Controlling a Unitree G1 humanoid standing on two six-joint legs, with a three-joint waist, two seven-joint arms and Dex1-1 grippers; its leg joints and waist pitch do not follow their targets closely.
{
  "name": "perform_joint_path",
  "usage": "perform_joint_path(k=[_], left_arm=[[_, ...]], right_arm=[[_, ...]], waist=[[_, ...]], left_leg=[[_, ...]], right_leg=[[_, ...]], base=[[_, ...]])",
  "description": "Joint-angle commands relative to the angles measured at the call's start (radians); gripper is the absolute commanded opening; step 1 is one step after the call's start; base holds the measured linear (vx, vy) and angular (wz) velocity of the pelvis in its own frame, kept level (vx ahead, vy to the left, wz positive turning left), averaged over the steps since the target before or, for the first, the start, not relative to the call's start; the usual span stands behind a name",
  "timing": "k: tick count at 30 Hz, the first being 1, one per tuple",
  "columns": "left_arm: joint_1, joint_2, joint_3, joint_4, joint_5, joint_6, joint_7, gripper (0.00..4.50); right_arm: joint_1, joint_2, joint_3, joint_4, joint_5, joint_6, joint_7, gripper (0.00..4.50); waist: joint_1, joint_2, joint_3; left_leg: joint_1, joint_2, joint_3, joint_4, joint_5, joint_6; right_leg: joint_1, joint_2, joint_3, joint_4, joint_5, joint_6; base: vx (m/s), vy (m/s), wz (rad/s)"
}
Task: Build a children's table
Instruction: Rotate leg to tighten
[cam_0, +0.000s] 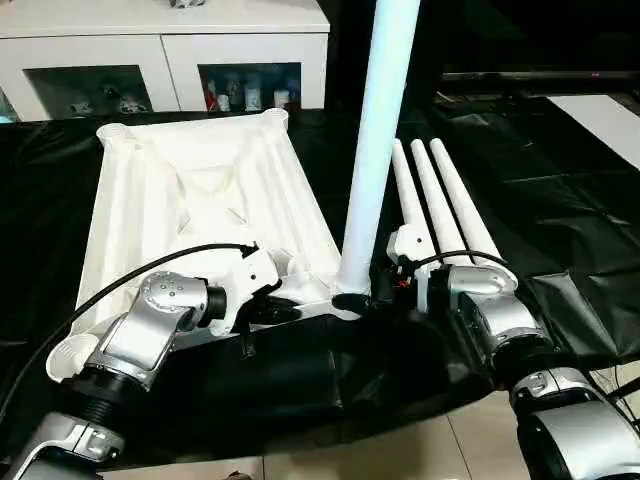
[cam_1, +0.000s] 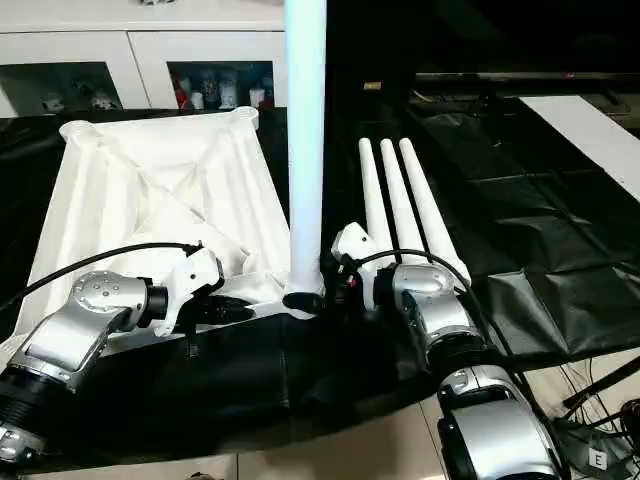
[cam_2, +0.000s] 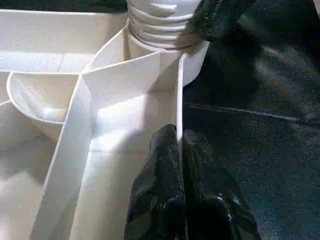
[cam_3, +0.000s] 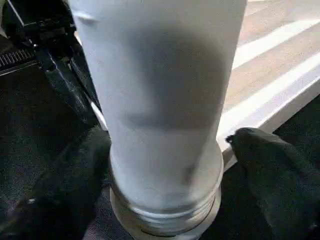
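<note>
We see the white plastic rectangular table top (cam_0: 200, 200) lying underside up on the black-draped work table (cam_0: 560, 230), its ribs and round corner sockets showing, and one long white tapered tubular leg (cam_0: 378, 140) standing upright in the near corner socket (cam_2: 165, 55) on the robot's right side, its threaded end partly seated. Three more white tapered legs (cam_0: 440, 200) lie side by side on the drape just beyond the right arm. We judge the top light but broad, stiff along its ribs and rather thin at its rim, so the rim wall near a socket is a sound place to pinch; the smooth plastic looks slippery, and a firm hold seems wise. The left gripper (cam_2: 180, 145) is closed tight on that thin rim wall just beside the socket, steadying the top. The leg is a hollow, light tube, rigid and slick, and we think it is best taken low, near the thread, where it is widest. The right gripper (cam_3: 165, 165) stands wide there, one black finger (cam_3: 65, 180) on each side of the leg's base, not clearly pressing on it.
</note>
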Motion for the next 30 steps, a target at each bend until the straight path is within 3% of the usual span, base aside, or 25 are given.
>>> perform_joint_path(k=[1, 13, 21, 25, 27, 30], left_arm=[[0.015, -0.009, -0.005, -0.002, -0.027, 0.009, -0.009, 0.0], [0.022, -0.008, -0.01, -0.008, -0.025, 0.015, -0.012, 0.0], [0.024, -0.007, -0.011, -0.013, -0.025, 0.019, -0.013, 0.0], [0.022, -0.009, -0.011, -0.011, -0.023, 0.019, -0.009, 0.0], [0.014, -0.023, -0.009, 0.007, -0.009, 0.017, 0.025, 0.0], [-0.002, -0.048, -0.01, 0.033, 0.014, 0.033, 0.079, 0.0]], right_arm=[[-0.003, -0.005, 0.007, -0.005, 0.0, 0.005, 0.009, 3.83], [0.002, -0.004, 0.021, 0.005, -0.01, -0.001, 0.021, 2.82], [0.004, -0.001, 0.024, 0.015, -0.012, -0.008, 0.016, 2.72], [0.006, 0.008, 0.012, 0.018, -0.002, -0.002, -0.001, 2.72], [0.005, 0.033, -0.013, 0.031, 0.012, 0.018, -0.074, 2.72], [0.005, 0.065, -0.033, 0.051, 0.012, 0.028, -0.18, 2.72]], waist=[[0.003, -0.001, -0.061], [0.003, -0.003, -0.061], [0.002, -0.004, -0.058], [0.002, -0.002, -0.06], [-0.001, -0.003, -0.059], [-0.011, -0.002, -0.056]], left_leg=[[0.019, 0.039, -0.011, -0.053, -0.12, 0.099], [0.018, 0.04, -0.011, -0.05, -0.121, 0.098], [0.018, 0.039, -0.013, -0.051, -0.156, 0.078], [0.018, 0.039, -0.013, -0.05, -0.142, 0.079], [0.016, 0.038, -0.012, -0.05, -0.138, 0.082], [0.018, 0.037, -0.015, -0.054, -0.177, 0.061]], right_leg=[[0.051, -0.057, 0.034, -0.048, 0.036, -0.288], [0.05, -0.057, 0.033, -0.046, 0.024, -0.288], [0.048, -0.059, 0.036, -0.052, -0.044, -0.272], [0.048, -0.058, 0.036, -0.049, -0.026, -0.273], [0.048, -0.058, 0.037, -0.048, -0.012, -0.278], [0.046, -0.06, 0.037, -0.056, -0.075, -0.268]], base=[[0.0, 0.0, 0.0], [0.0, 0.0, 0.0], [0.0, 0.0, 0.0], [0.0, 0.0, 0.0], [0.0, 0.0, 0.0], [0.0, 0.0, 0.0]])
